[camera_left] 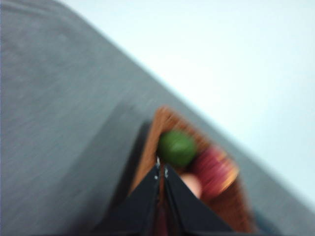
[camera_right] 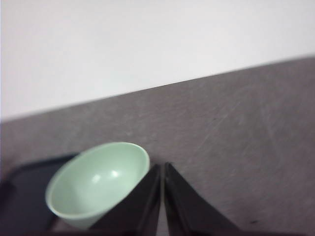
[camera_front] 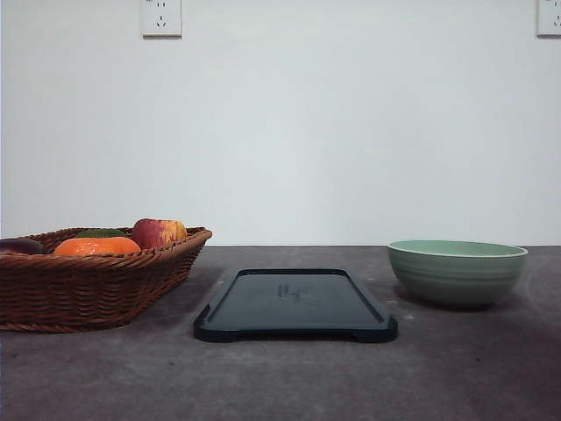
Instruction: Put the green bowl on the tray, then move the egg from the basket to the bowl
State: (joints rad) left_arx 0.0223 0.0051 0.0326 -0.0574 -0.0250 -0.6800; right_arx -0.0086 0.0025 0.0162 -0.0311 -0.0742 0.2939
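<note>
Right gripper (camera_right: 162, 169), its two dark fingers pressed together with nothing between them, is held level, well back from the green bowl (camera_right: 98, 182), which stands upright and empty on the grey table (camera_front: 456, 368) toward its right edge, beside the tray (camera_front: 295, 304) and not yet on it. Seen from the front, the dark tray lies bare at the middle of the table, clear of the bowl on one side and of the basket (camera_front: 88, 281) on the other. At the table's left edge the wicker basket holds a red-yellow apple (camera_front: 159, 232), a flat orange fruit (camera_front: 96, 246), a green fruit (camera_left: 176, 147) and a dark piece at its far left rim; a pale, rounded shape tucked behind the left fingers in the blurred left wrist view may be the egg (camera_left: 191, 186), though it cannot be told for certain. Left gripper (camera_left: 161, 169), likewise closed on nothing, points nearly level toward the basket. By these frames the first step has not begun: the next move looks to call for the right fingers to part, take the bowl by its rim, and carry it leftward onto the tray before any reach for the egg.
</note>
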